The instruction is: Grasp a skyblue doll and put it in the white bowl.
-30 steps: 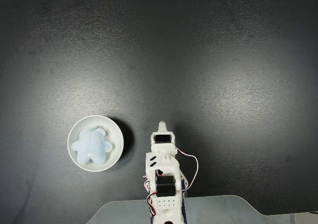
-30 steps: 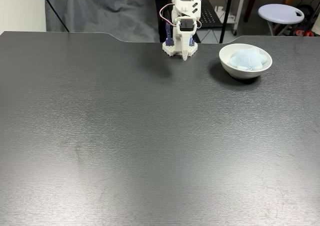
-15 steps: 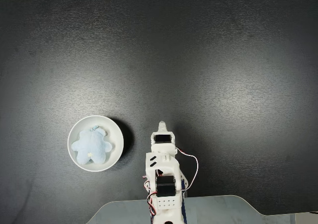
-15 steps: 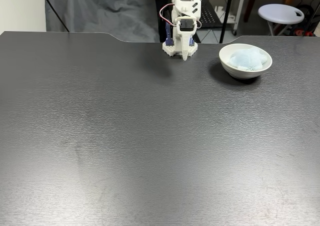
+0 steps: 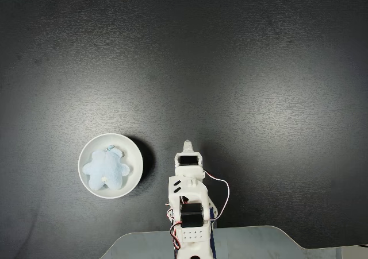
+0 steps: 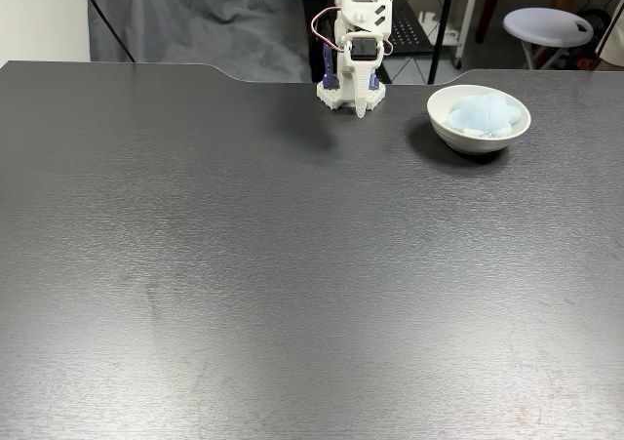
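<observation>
Already the skyblue doll [image 5: 105, 171] sits inside the white bowl [image 5: 133, 150]; soft, light, squashy, best pinched mid-body. Beside the bowl, my gripper [image 5: 187, 146] is folded, fingers apparently closed, empty.

table [image 6: 292, 294]: I see a dark matt top with a fine brushed grain and a soft sheen.
white bowl [image 5: 92, 184]: looks like smooth glossy ceramic or plastic; I can't tell which.
skyblue doll [image 5: 105, 170]: fluffy plush cloth inside the white bowl, with a small metal loop.
arm [image 5: 188, 196]: beside the white bowl, matt white plastic, black motor blocks, thin wires.
cloth [image 6: 195, 30]: grey fabric, creased, behind the table.
</observation>
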